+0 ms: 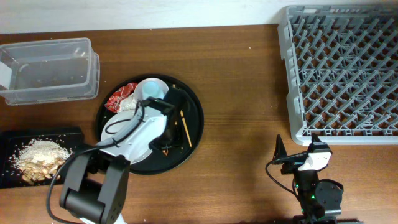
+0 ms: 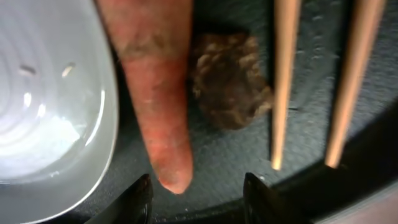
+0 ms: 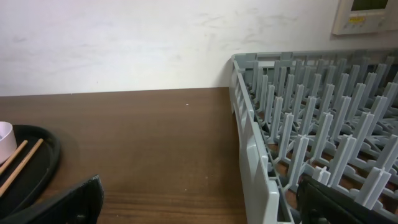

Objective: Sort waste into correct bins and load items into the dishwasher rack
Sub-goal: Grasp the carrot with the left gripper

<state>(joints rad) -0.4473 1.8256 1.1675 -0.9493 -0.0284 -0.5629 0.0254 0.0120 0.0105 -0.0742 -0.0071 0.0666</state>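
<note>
The orange carrot (image 2: 155,93) lies on the round black tray (image 2: 224,162). It fills the upper middle of the left wrist view with its blunt tip pointing down the frame, its left flank just beside the rim of the white plate (image 2: 50,93) and its right flank touching a small brown bit (image 2: 230,81). Further right in that view the two wooden chopsticks (image 2: 286,81) lie side by side, apart from the brown bit. The left claw (image 2: 199,199) hangs close over the tray with its fingers part open and gripping nothing; the carrot's tip sits just above the gap, nearer the finger at the left of the frame. From overhead the tray sits left of centre on the counter (image 1: 236,74), with a red shiny wrapper (image 1: 121,98) at its upper left edge beside a pale round vessel (image 1: 151,89); whether that is the cup or the bowl I cannot tell. The clear tub (image 1: 50,68) stands at the upper left, and the black bin (image 1: 12,140) at the lower left holds the beige rice-like scraps (image 1: 40,158). The grey dishwasher rack (image 1: 339,68) fills the upper right. The right claw (image 1: 297,144) is at the lower right, just below the rack's lower edge, spread wide and holding nothing.
</note>
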